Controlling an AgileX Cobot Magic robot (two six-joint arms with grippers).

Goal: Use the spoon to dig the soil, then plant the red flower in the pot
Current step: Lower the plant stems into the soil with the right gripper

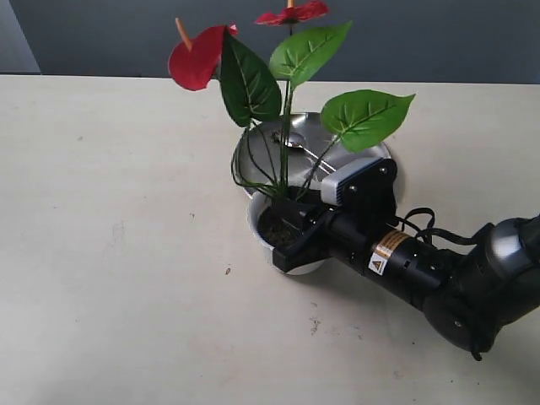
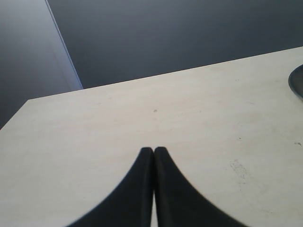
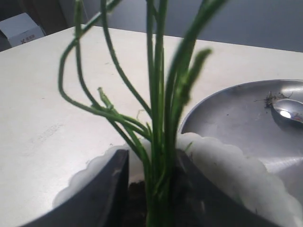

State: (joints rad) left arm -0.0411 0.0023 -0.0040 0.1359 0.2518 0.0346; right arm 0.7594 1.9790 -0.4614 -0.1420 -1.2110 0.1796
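Behind, beige table meets dark wall.

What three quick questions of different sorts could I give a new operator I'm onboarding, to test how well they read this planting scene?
1. True or false: the small silver metal spoon lies on the shiny round steel plate.
2. Multiple choice: the right gripper is at
A. the bare table
B. the thin green stems of the red artificial flower, inside the small white scalloped plastic pot
C. the spoon
3. Fill in: the left gripper's jaws are ____ with nothing between them.

Key:
1. True.
2. B; the stems stand between its jaws, over the dark soil.
3. Shut.
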